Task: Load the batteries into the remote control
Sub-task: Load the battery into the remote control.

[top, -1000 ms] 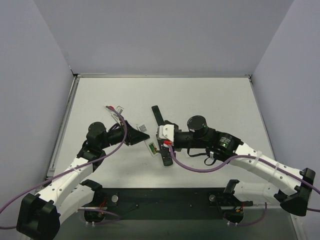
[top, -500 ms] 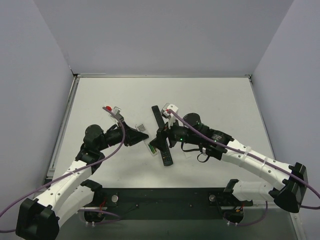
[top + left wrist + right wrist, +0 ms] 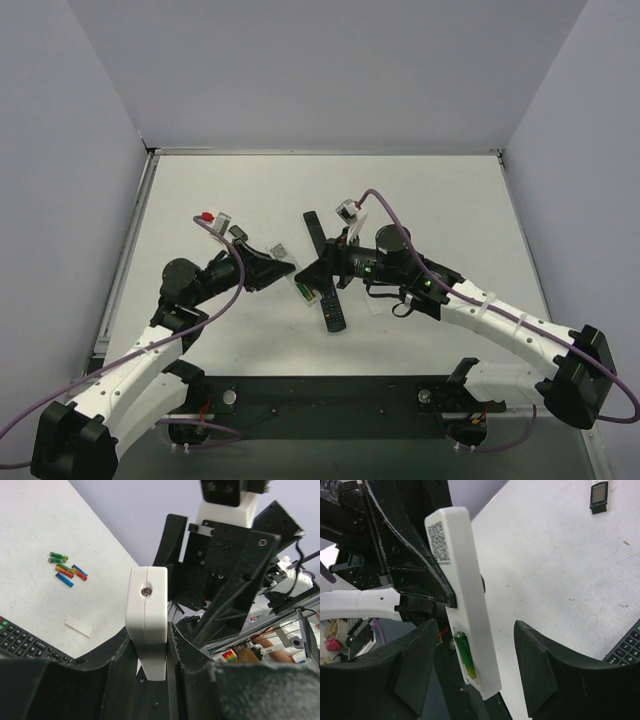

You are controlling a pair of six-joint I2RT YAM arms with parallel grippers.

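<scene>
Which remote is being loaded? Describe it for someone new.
Look at the table's centre, where the two arms meet. The white remote is clamped in the left gripper, beside a black remote. Only it shows a green battery in its bay.

- This is a robotics lab, set up as an enclosed test cell.
- In the top view, a bare white table is boxed in by plain pale lavender walls across the top, left and right of the frame.
- Along the bottom edge, a left arm and a right arm, both white and black, stand on a dark base plate. A purple cable loops off each.
- At the lower right of the left wrist view, metal framing and loose wires lie beyond the cell, partly blurred.
- At the lower left of the right wrist view, more cabled equipment shows, out of focus.
</scene>
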